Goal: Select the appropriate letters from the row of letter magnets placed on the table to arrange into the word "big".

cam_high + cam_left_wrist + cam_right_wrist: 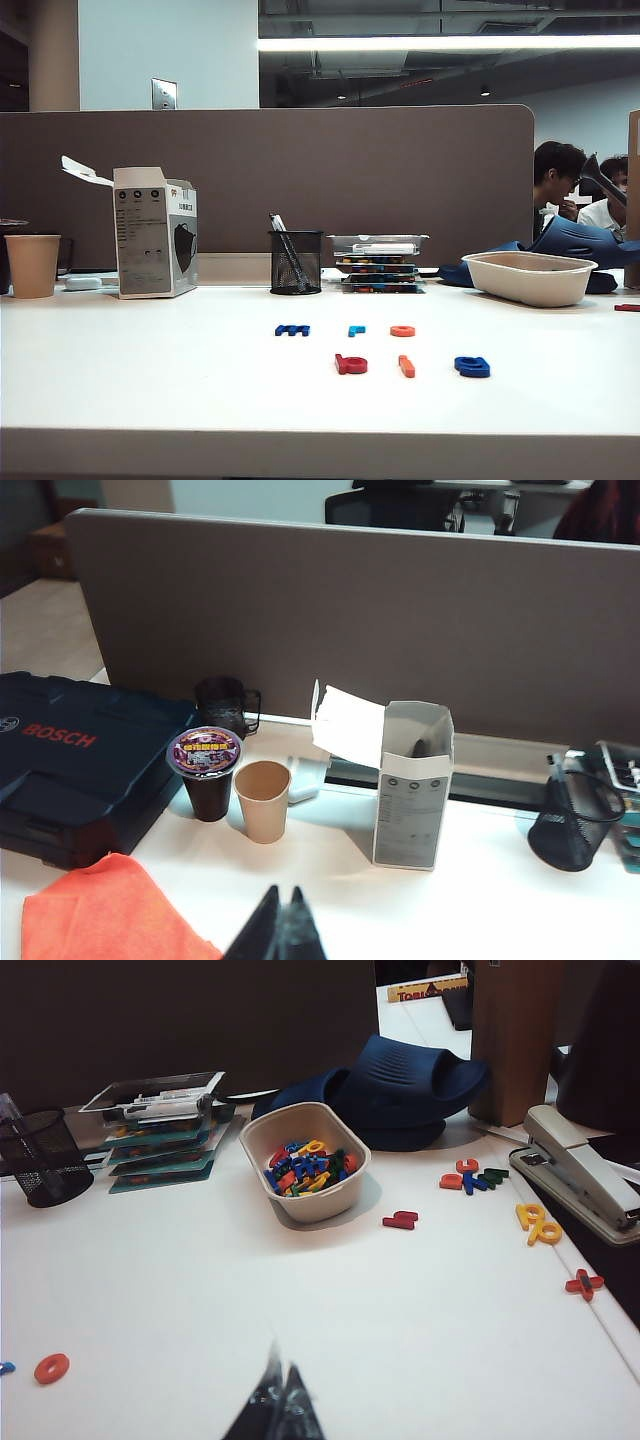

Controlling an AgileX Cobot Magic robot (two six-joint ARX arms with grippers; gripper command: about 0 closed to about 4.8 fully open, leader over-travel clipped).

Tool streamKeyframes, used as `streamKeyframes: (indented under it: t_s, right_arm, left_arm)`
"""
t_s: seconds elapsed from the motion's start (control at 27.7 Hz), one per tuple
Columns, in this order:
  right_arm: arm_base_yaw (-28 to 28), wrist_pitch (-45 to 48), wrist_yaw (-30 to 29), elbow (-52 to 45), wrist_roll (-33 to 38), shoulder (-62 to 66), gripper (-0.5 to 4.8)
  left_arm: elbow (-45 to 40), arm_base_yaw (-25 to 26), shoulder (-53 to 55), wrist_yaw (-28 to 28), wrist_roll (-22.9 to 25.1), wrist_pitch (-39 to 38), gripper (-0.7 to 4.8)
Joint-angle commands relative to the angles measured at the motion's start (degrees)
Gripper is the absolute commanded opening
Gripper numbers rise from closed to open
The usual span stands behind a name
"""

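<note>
Blue BOSCH case [70, 770], both jaws closed

"BOSCH" on dark blue case [80, 770]

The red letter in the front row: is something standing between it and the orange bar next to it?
Nothing visible. The red letter, orange bar and blue letter lie apart on bare table. Neither gripper shows in the exterior view; both are shut, left near the cup, right near the bowl.

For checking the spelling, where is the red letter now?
In the exterior view, the red letter lies on the table, leftmost in the front row, beside the orange bar and before the light blue letter.
</note>
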Motion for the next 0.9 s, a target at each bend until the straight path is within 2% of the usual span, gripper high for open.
streamKeyframes:
  t_s: [0.04,0.11,0.47,0.61,0.76,0.87,0.9]
  right_arm:
    - [0.04,1.92,-0.22,-1.55,0.57,-1.27,-0.08]
    - [0.7,4.11,0.0,-3.85,0.87,-2.29,-0.08]
    - [1.53,8.81,-1.46,-9.66,-1.77,-2.89,-0.08]
    - [1.68,12.52,-1.44,-11.45,-3.23,-2.95,-0.08]
    - [1.66,18.23,-1.22,-15.15,-4.33,-2.93,-0.08]
    - [1.66,20.76,0.2,-16.74,-6.58,-2.91,-0.08]
    - [1.66,20.83,0.26,-16.74,-7.28,-2.91,-0.08]
  left_arm:
    - [-5.31,-1.77,-6.1,1.53,-0.28,0.42,-0.05]
    - [-12.13,-2.86,-14.34,1.57,-1.14,0.37,-0.05]
    - [-32.55,-2.75,-44.0,1.53,-2.47,0.68,-0.05]
    - [-36.28,-2.75,-45.18,1.33,-3.19,2.16,-0.05]
    - [-46.27,-2.71,-45.35,2.03,-3.61,14.21,-0.05]
    - [-56.94,-2.89,-45.35,3.72,-4.22,28.89,-0.05]
    - [-58.31,-2.91,-45.35,4.2,-4.81,31.02,-0.05]
